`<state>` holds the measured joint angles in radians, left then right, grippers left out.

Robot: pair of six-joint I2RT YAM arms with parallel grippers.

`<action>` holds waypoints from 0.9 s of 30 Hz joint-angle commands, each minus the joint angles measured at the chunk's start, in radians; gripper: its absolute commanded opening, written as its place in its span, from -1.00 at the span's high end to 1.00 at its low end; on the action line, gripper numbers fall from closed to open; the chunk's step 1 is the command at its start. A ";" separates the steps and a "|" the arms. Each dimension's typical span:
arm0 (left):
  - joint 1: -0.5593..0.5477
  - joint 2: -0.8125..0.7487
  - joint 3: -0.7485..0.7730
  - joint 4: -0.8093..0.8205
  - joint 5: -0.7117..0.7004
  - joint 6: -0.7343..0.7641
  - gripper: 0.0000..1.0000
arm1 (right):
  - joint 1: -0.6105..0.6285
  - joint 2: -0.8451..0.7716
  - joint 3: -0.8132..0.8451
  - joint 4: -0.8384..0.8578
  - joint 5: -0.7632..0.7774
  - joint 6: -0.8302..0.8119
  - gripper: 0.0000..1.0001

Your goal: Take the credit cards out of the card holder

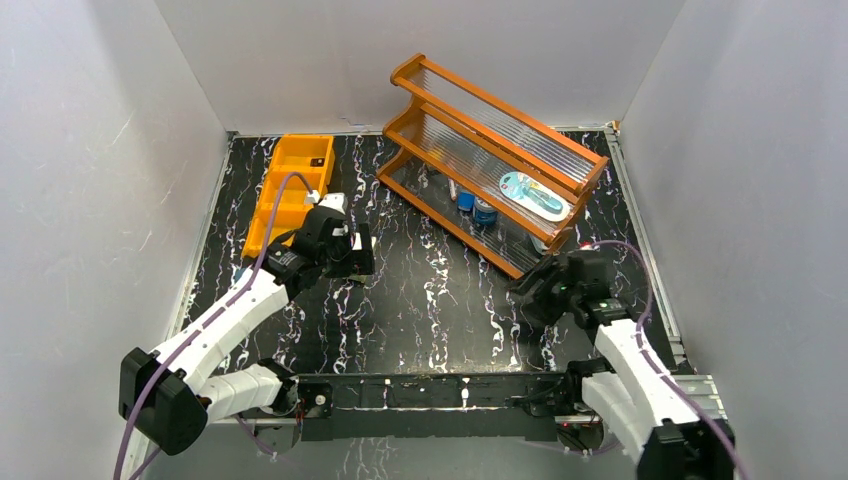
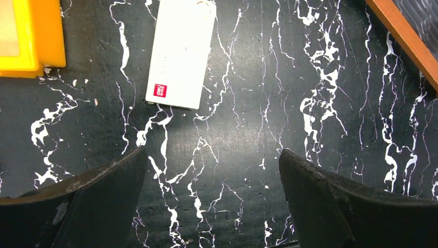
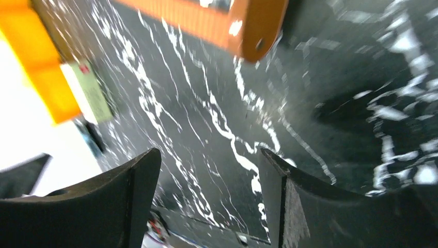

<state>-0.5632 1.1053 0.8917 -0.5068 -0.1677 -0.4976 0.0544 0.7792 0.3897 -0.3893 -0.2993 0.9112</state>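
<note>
Now left claw [image 2: 212,160] gapes near white box [image 2: 181,51]

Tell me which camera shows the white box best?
Left wrist view: the white box is sharp, nearly whole, red mark plain. Right wrist view shows it small and blurred; from above, the left arm largely hides it.

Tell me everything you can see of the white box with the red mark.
The white box is a flat, matte, elongated rectangle with a small red square label near its nearer corner. Its far end runs out of the left wrist view. It lies flat on the black marbled table, right of the orange tray and apart from it. The open left end effector hovers short of it; nothing touches it but the table.
</note>
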 commanded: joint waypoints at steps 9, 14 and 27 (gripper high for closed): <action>0.021 -0.061 0.021 -0.032 -0.048 -0.004 -0.97 | 0.834 0.292 0.255 -0.092 0.884 0.284 -0.50; 0.024 -0.079 0.045 -0.082 -0.110 -0.004 -0.97 | 0.930 0.632 0.556 -0.242 1.063 0.262 -0.57; 0.033 -0.128 0.087 -0.151 -0.185 -0.019 -0.97 | 0.865 1.022 0.757 -0.107 1.002 -0.047 -0.67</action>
<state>-0.5377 0.9932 0.9298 -0.6197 -0.3107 -0.5163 0.9638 1.7317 1.0901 -0.5228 0.7090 0.9768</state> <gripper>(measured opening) 0.983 0.828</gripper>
